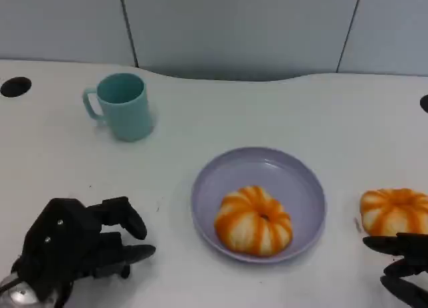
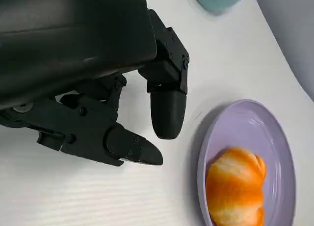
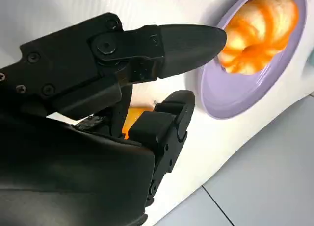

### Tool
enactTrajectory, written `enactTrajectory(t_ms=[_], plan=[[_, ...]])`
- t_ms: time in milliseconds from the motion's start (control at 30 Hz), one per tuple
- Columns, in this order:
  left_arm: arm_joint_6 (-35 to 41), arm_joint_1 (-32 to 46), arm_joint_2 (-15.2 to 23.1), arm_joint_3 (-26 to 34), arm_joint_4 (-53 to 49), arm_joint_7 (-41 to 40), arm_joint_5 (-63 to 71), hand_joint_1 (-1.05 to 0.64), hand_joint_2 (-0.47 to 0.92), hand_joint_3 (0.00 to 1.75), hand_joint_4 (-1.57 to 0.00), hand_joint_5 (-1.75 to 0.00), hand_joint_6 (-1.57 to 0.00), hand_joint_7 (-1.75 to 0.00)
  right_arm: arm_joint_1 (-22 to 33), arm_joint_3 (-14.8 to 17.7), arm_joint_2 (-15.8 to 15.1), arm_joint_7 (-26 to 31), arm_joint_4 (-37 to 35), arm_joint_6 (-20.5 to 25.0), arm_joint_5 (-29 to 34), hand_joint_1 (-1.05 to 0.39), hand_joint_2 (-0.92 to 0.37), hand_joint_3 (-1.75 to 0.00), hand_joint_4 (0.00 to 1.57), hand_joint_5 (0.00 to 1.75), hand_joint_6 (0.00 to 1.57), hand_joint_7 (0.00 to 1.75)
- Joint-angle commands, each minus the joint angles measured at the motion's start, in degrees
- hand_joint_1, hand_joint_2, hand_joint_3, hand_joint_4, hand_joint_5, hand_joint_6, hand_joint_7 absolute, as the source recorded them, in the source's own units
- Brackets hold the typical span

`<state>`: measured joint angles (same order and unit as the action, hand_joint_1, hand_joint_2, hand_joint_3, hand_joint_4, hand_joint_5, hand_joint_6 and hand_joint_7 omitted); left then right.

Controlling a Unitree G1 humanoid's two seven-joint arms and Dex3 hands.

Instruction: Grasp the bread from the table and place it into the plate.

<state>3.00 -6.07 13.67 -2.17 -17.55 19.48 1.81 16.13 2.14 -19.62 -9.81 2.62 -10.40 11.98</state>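
A purple plate (image 1: 267, 169) lies at the table's centre with an orange-and-white striped bread (image 1: 253, 221) in it. A second striped bread (image 1: 394, 211) sits on the table to the right of the plate. My right hand (image 1: 404, 266) is just in front of this second bread, fingers apart and pointing left, holding nothing. In the right wrist view my right hand (image 3: 98, 113) spreads over the table bread (image 3: 129, 121), with the plate (image 3: 230, 98) and its bread (image 3: 260, 20) beyond. My left hand (image 1: 73, 244) rests nearly closed left of the plate (image 2: 260, 128) and its bread (image 2: 235, 187).
A teal mug (image 1: 121, 106) stands at the back left of the white table. Black round holes sit at the table's far left (image 1: 15, 86) and far right edge (image 1: 424, 102). A grey wall runs behind the table.
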Motion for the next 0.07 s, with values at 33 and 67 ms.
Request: enactTrajectory(t_ms=[33, 67], plan=[[-0.2, -0.5, 0.7, 0.2, -0.9, -0.6, 0.2, -0.27, 0.91, 0.05, -0.74, -1.75, -0.54, -1.75, -0.1, 0.2, -0.4, 0.4, 0.6, 1.9, 0.5, -0.32, -0.92, -0.35, 0.58, 0.75, 0.8, 0.01], [-0.7, -0.6, 0.7, 0.2, -1.3, -0.5, 0.3, -0.27, 0.91, 0.05, -0.74, -1.75, -0.54, -1.75, -0.1, 0.2, -0.5, 0.4, 0.5, 1.6, 0.5, -0.31, -0.92, -0.35, 0.58, 0.75, 0.8, 0.01]])
